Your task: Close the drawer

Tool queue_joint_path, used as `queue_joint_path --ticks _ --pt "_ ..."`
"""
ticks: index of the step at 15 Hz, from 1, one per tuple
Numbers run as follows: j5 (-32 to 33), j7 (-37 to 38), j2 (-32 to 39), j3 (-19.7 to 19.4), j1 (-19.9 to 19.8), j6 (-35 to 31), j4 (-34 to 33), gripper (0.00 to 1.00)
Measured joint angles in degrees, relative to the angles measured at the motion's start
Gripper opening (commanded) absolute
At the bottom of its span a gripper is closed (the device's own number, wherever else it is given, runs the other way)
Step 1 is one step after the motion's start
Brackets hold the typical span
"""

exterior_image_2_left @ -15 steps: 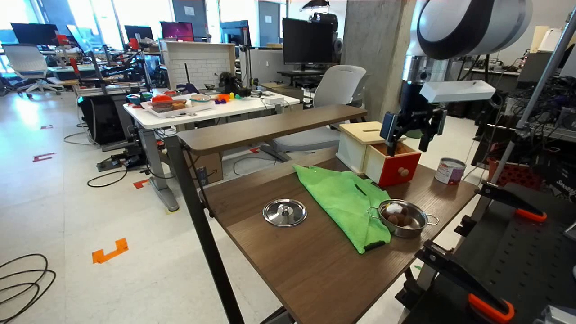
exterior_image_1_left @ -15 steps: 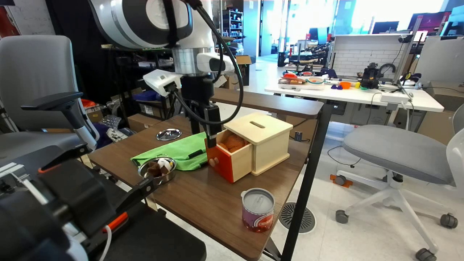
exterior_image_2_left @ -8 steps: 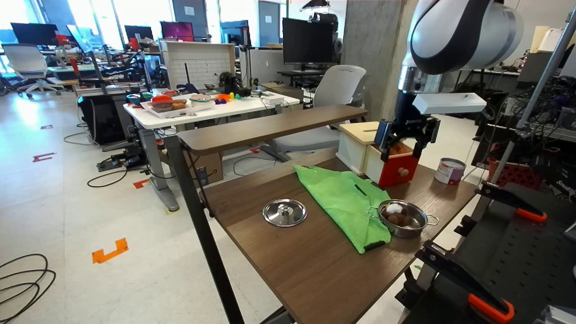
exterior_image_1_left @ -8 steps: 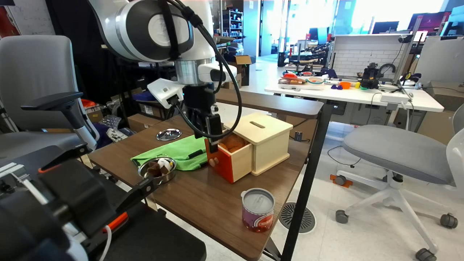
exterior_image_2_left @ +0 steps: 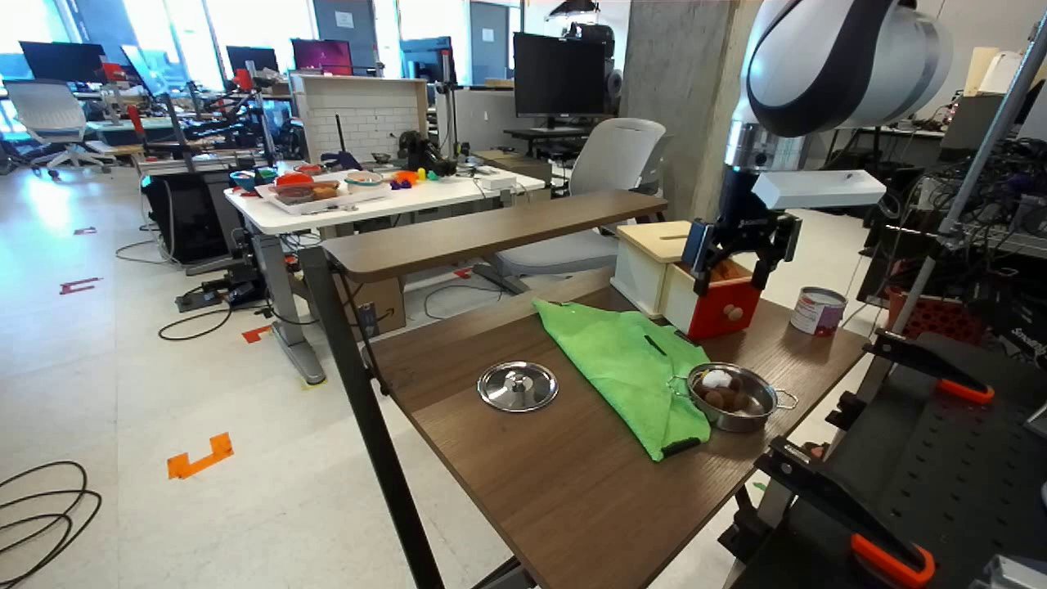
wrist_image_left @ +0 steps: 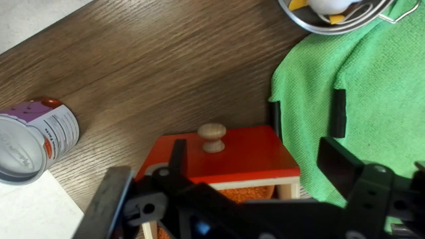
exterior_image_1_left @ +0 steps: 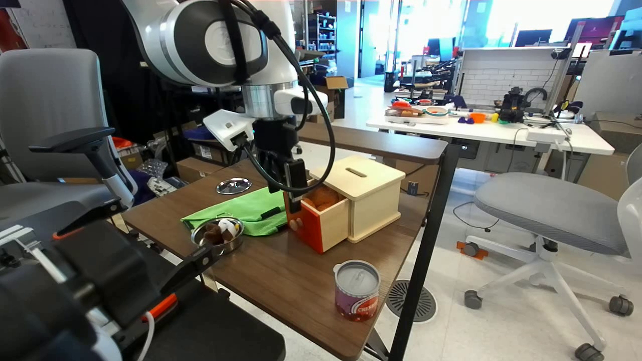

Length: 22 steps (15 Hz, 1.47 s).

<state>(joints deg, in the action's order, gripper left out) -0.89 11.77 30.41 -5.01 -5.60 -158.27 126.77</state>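
Note:
The drawer has a red front face [exterior_image_2_left: 710, 317] with a round wooden knob [wrist_image_left: 212, 132] and sits pulled partly out of a light wooden box [exterior_image_1_left: 377, 193]. Orange-brown contents [exterior_image_1_left: 323, 197] show inside it. The drawer front also shows in the other views [exterior_image_1_left: 312, 231] [wrist_image_left: 245, 159]. My gripper [exterior_image_2_left: 730, 286] is open and empty, pointing down at the drawer's front end. In the wrist view the gripper [wrist_image_left: 253, 146] has its left finger across the left part of the red face and its right finger over the green cloth. I cannot tell whether a finger touches the drawer.
A green cloth [exterior_image_2_left: 630, 368] lies beside the drawer. A metal pot [exterior_image_2_left: 740, 417] with small items and a metal lid [exterior_image_2_left: 518, 386] are on the table. A tin can [exterior_image_1_left: 357, 291] stands near the table's edge. A raised shelf [exterior_image_2_left: 491, 233] runs behind the box.
My gripper has come down toward the drawer's front end and shifted slightly, mostly in the earlier half second; it is nearly still since. The drawer has not moved.

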Motion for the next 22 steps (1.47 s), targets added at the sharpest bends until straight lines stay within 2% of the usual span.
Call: queue_joint_path --ticks 18,22 --pt "-0.8 -0.7 0.1 0.2 -0.1 1.9 -0.6 1.0" --pt "-0.4 -0.7 0.6 -1.2 0.9 1.8 -0.5 1.0"
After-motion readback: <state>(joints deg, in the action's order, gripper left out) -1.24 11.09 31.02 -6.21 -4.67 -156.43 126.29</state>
